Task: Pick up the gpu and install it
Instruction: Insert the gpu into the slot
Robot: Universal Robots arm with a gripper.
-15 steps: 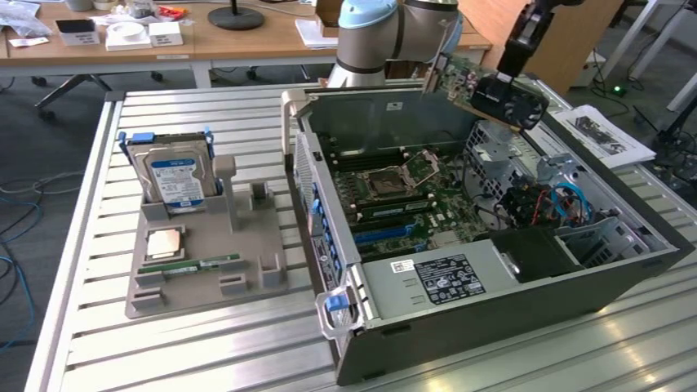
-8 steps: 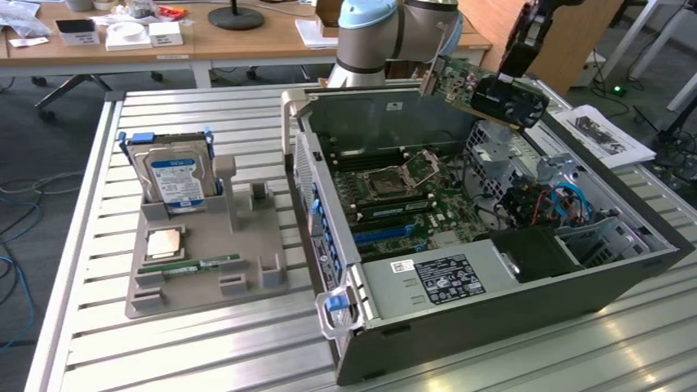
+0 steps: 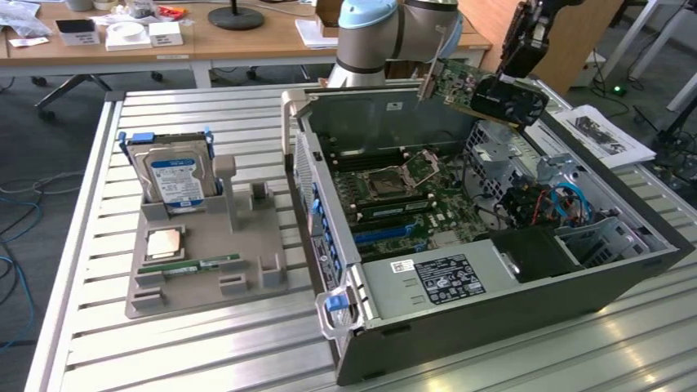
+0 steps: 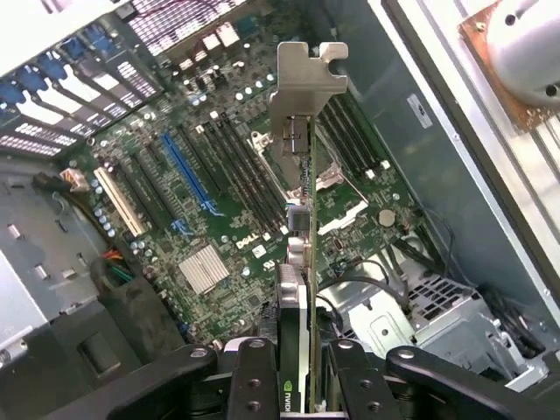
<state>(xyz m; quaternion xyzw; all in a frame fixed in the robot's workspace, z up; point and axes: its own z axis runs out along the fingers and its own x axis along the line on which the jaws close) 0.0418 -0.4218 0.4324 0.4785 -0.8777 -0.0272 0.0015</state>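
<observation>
— Where is the gpu (image 3: 492,94) right now?
— Up in the air, over the far rim of the open computer case (image 3: 523,314) and clear of the motherboard (image 3: 436,214). It hangs tilted, with the black cooler facing the camera and the silver end bracket (image 3: 427,77) toward the exterior view's left.
— And the gripper (image 3: 508,80)?
— Clenched on the card. In the wrist view the card stands edge-on between the two black fingers (image 4: 254,378), which press on either face. The bracket is at the end away from them, with the motherboard beyond it.
— What shows on the board?
— The processor socket (image 3: 406,173), rows of memory slots, and a long blue slot (image 4: 185,168) among the black ones, apart from the card.
— Anything outside the case?
— A grey holder (image 3: 256,263) on the slatted table (image 3: 196,351), at the exterior view's left. A hard drive (image 3: 175,180) with a blue label stands upright in it. A processor chip (image 3: 163,242) and a narrow memory stick (image 3: 191,266) lie flat in front.
</observation>
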